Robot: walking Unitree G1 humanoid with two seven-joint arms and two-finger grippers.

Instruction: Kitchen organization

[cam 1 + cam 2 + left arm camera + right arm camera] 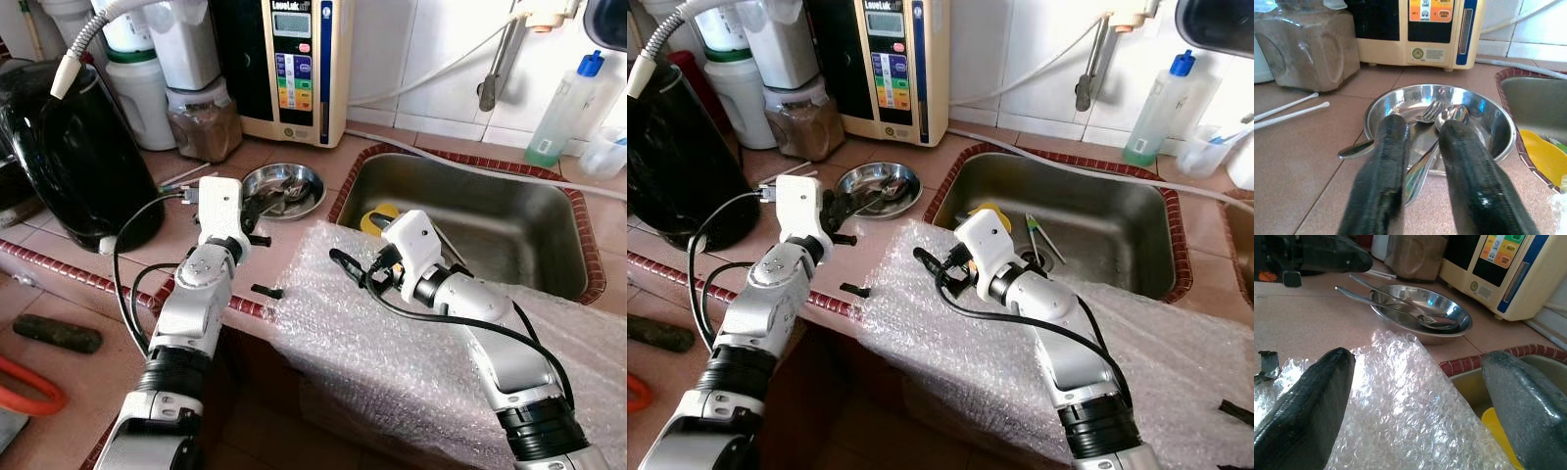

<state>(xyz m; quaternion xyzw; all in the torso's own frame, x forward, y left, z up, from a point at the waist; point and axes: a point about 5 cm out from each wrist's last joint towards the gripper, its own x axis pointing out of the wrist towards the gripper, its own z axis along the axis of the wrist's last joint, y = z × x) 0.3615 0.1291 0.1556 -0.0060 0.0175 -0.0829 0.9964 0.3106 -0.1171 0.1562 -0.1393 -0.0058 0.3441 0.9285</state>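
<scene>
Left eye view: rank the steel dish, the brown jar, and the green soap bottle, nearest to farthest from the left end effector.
1. Steel dish, just ahead of the left end effector, beside the sink.
2. Brown jar, farther back on the counter, against the wall appliances.
3. Green soap bottle, far across the sink on the robot's right.

Terracotta-tiled counter (265, 162) edged in dark red mosaic. Shiny silver bowl (284, 189) with silver cutlery (1442, 117). Clear, glinting bubble wrap (392, 343). Dull grey steel sink (470, 220) with a yellow item (377, 215) inside. Glossy black kettle (73, 157). Cream appliance (289, 64) with black face and coloured buttons. Pale green bottle (563, 103), blue cap. Black fingers (1386, 166); white and silver arms.
</scene>
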